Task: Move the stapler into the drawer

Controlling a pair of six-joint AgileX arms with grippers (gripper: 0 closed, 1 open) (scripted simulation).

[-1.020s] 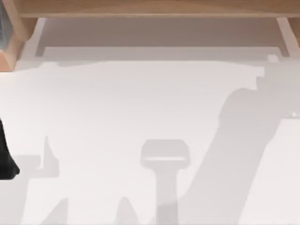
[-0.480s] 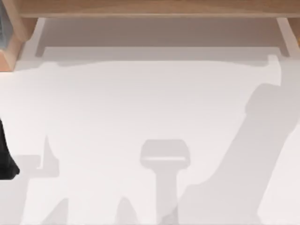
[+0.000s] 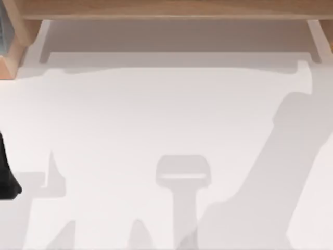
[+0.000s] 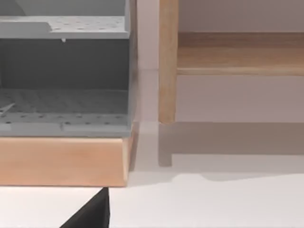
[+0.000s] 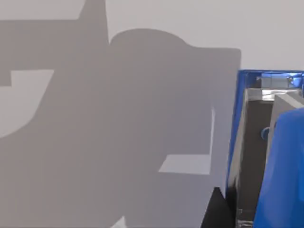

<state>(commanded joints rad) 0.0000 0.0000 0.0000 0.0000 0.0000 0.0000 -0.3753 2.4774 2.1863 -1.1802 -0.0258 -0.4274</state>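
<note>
Beside a dark fingertip of the right gripper, the blue stapler sits close against the right wrist camera, its grey metal underside facing it, above the white table; whether the fingers clamp it I cannot tell. Along the table's far side runs a wooden shelf on legs. The left arm sits parked at the table's left edge, near a grey perforated shelf in a wooden frame.
</note>
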